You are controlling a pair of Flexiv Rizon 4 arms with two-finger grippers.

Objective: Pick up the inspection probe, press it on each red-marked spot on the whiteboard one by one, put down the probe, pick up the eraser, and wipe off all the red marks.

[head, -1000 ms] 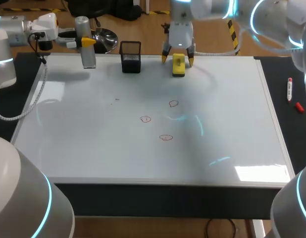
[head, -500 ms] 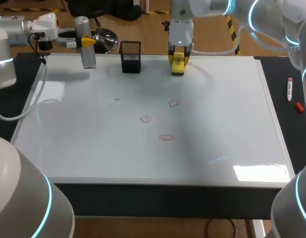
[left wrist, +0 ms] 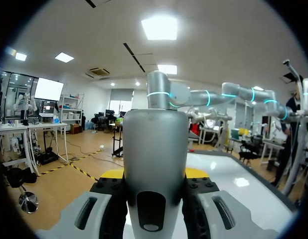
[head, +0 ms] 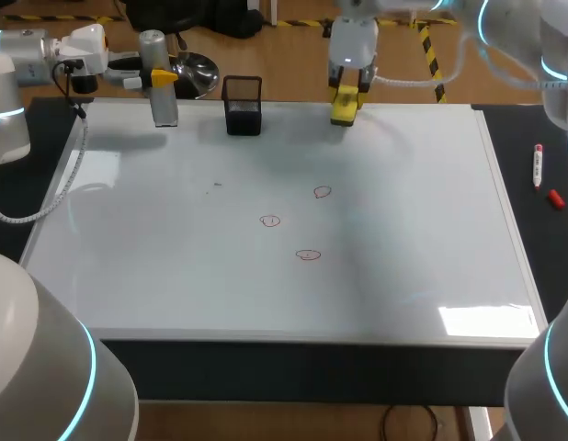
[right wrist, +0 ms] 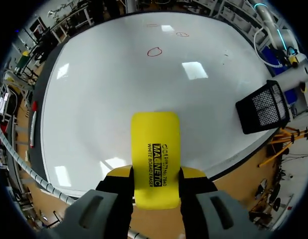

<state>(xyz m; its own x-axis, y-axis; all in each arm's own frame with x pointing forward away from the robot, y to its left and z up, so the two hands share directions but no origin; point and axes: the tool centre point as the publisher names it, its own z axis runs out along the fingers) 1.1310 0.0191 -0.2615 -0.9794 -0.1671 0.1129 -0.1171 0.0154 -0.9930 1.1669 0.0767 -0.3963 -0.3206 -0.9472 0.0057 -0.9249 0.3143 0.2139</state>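
- Holding the yellow eraser (head: 345,106) in the right gripper (head: 344,96): both yellow-tipped fingers press its long sides, one from each side.
- In the right wrist view the eraser (right wrist: 155,154) sticks out ahead of the gripper (right wrist: 155,174), long axis in line with the fingers, over the far edge of the whiteboard (right wrist: 104,89). It appears to be off the surface.
- Left gripper (head: 163,78) is at the far left corner, pinching the silver inspection probe (head: 159,92), which is upright in the head view.
- In the left wrist view the probe (left wrist: 154,144) fills the gap between the two fingers of the left gripper (left wrist: 154,174), touching both.
- Three red marks sit near the middle of the whiteboard (head: 174,257): (head: 322,192), (head: 270,220), (head: 308,254). All are well apart from both tools.
- Black mesh holder (head: 243,106) stands on the board's far edge, between probe and eraser.
- Marker pen (head: 538,166) and a red cap (head: 555,198) lie on the black table (head: 550,266), off the board's right side.
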